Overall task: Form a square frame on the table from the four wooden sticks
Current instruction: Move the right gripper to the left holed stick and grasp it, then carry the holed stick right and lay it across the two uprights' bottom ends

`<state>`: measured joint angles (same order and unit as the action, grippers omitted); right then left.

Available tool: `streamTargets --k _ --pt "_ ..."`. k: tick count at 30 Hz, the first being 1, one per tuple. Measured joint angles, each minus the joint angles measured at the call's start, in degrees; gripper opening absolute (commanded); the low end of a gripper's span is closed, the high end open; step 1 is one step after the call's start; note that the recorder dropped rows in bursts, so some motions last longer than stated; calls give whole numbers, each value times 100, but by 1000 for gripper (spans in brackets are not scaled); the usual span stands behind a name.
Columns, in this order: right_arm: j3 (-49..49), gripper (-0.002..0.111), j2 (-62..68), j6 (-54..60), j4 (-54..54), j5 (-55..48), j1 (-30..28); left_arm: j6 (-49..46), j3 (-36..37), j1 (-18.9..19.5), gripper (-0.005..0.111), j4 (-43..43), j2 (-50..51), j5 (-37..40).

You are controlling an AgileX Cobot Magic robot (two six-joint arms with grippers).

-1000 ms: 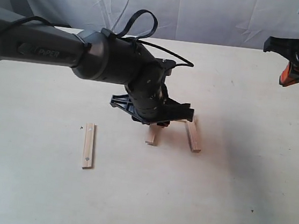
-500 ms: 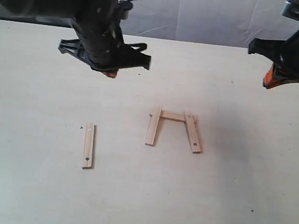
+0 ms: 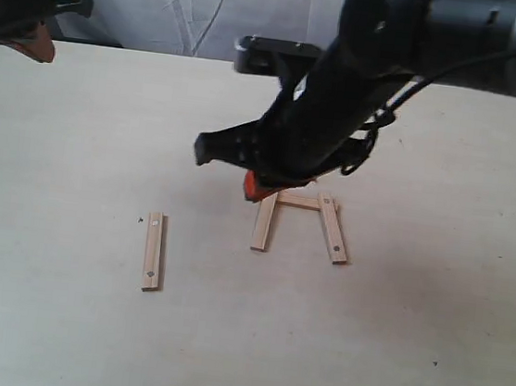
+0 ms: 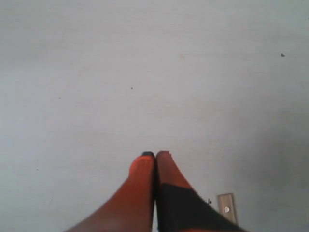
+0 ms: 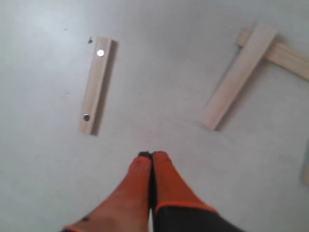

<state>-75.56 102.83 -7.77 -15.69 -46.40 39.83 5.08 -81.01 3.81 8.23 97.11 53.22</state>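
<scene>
Three sides down, fourth stick [image 3: 152,251] loose.
It lies flat on the table [image 3: 425,361], at 8 o'clock from the open frame [image 3: 264,223], well apart. Likely light, stiff, thin: take it mid-length, across its width. Your right gripper [image 5: 152,154] and left gripper [image 4: 155,154] are both clenched, empty. Since half a second ago: left arm gone to 10 o'clock, right arm swung in over the frame.

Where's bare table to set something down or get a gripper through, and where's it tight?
Free: the table right of the three-stick U; the gap between the U and the lone stick; the whole near strip in front of both. Tight: the U's far left corner, where the right gripper hovers shut.
</scene>
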Motion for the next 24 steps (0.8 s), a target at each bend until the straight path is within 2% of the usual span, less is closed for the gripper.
streamTargets --k 3,8,10,11,13,19,24 --pt "-401 -1 415 -97 0 -69 405 -393 272 279 0 437 -201 -27" --pt "-1325 2 1198 -387 143 -270 894 -620 835 433 0 652 -522 -140" --pt "-1868 17 1695 -468 307 -501 1134 -656 1168 433 0 652 -740 -264" --pt "-2053 31 1847 -514 357 -581 1202 -665 1302 433 0 652 -829 -342" --pt "-2472 41 2219 -714 539 -747 1354 -728 1584 433 0 652 -1022 -541" --pt "-2780 41 2802 -1911 1237 -706 1414 -789 2078 433 0 652 -1212 -951" --pt "-2780 41 2976 -2296 1437 -525 1442 -828 2151 433 0 802 -1212 -1106"
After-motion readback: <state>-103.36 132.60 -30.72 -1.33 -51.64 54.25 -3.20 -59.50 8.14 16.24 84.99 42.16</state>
